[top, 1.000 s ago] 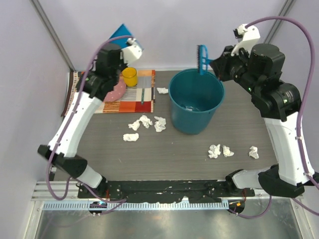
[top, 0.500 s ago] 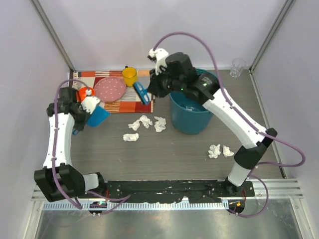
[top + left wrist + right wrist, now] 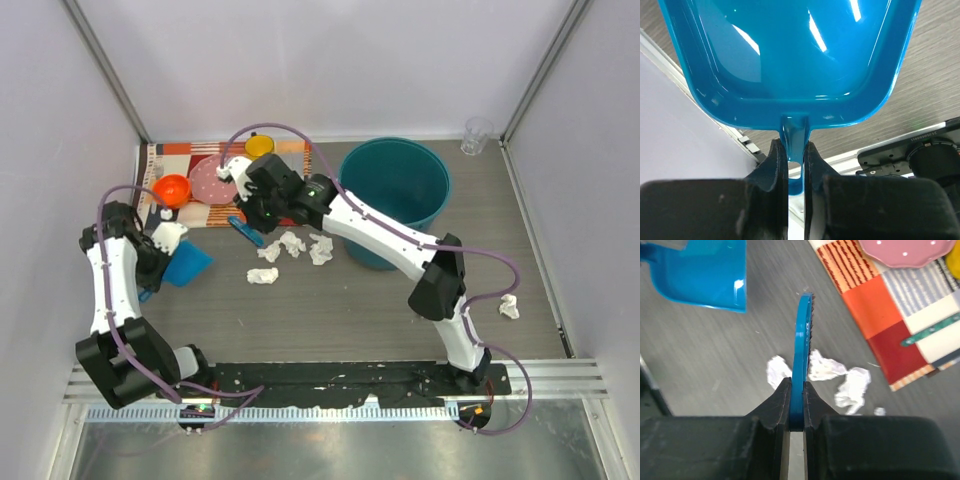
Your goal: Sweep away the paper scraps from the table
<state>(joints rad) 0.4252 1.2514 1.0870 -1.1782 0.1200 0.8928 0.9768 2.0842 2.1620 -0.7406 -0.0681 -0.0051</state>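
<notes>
As the overhead camera shows, the left claw (image 3: pixel 168 243) holds a blue dustpan (image 3: pixel 190 266) at the left of the tabletop (image 3: pixel 340 320), and the right claw (image 3: pixel 250 214) carries a blue hand brush (image 3: pixel 245 231) between that pan and a cluster of paper scraps (image 3: pixel 293 244) near the teal bucket (image 3: pixel 395 200); a lone paper scrap (image 3: pixel 509 306) lies well apart by the right edge. From the left wrist, the fingers (image 3: pixel 774 167) are clamped on the pan's handle. From the right wrist, the fingers pinch the brush edge-on above three scraps beside the striped placemat (image 3: pixel 880 315); contact cannot be told. The step in hand looks like lining up the first sweep: the brush likely needs to cross to the bucket side of the cluster and draw it toward the pan, whose lip should meet the tabletop.
</notes>
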